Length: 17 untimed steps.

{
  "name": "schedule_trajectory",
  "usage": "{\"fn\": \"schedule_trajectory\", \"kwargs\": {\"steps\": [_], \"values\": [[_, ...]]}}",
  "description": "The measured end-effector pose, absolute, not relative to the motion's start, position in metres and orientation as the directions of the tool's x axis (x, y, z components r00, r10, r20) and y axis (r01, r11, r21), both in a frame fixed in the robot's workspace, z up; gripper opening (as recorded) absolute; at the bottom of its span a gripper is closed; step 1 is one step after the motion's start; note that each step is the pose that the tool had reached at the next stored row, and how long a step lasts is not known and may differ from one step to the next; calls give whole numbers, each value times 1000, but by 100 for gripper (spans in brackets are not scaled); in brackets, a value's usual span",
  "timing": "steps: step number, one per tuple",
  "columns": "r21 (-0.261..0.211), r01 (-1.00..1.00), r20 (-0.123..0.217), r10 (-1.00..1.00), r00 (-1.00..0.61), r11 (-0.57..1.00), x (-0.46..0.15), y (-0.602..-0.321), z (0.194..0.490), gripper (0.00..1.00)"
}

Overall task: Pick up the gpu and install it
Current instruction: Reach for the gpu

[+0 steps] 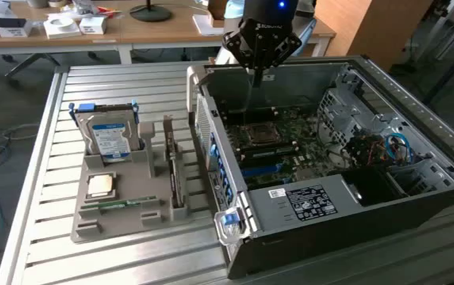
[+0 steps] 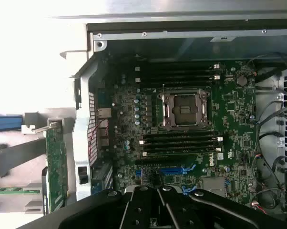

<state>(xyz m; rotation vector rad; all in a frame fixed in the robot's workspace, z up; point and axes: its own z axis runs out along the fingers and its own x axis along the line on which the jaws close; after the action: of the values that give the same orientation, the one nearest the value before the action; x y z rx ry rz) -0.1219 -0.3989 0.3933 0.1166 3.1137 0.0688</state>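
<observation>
The gpu (image 1: 176,180) stands on its long edge in a slot of the grey parts tray (image 1: 92,228), just outside the computer case's wall. In the wrist view the gpu (image 2: 56,164) is a thin green-edged card with a metal bracket at one end. My gripper (image 1: 252,76) hangs over the rear part of the open case (image 1: 306,205), well apart from the gpu. Its fingers (image 2: 158,198) are pressed together and hold nothing. Below them lies the motherboard (image 2: 234,109) with its blue expansion slot (image 2: 174,170).
On the tray also stand a silver blue-labelled hard drive (image 1: 110,138), a square processor (image 1: 101,185) and a narrow green memory stick (image 1: 120,203). The case's metal wall (image 1: 211,136) rises between tray and motherboard. Cables (image 1: 385,148) crowd the case at the exterior view's right.
</observation>
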Motion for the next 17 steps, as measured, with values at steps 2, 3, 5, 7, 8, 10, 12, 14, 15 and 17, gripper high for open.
{"fn": "schedule_trajectory", "kwargs": {"steps": [2,3,5,7,8,10,12,14,15,17], "values": [[45,74,-23,75,-997,996,-122,-399,393,11],[45,74,-23,75,-997,996,-122,-399,393,11],[45,74,-23,75,-997,996,-122,-399,393,11],[45,74,-23,75,-997,996,-122,-399,393,11],[45,74,-23,75,-997,996,-122,-399,393,11],[45,74,-23,75,-997,996,-122,-399,393,11],[45,74,-23,75,-997,996,-122,-399,393,11],[45,74,-24,75,-997,996,-123,-399,393,11],[45,74,-23,75,-997,996,-124,-399,393,11],[45,74,-23,75,-997,996,-128,-399,393,11]]}}
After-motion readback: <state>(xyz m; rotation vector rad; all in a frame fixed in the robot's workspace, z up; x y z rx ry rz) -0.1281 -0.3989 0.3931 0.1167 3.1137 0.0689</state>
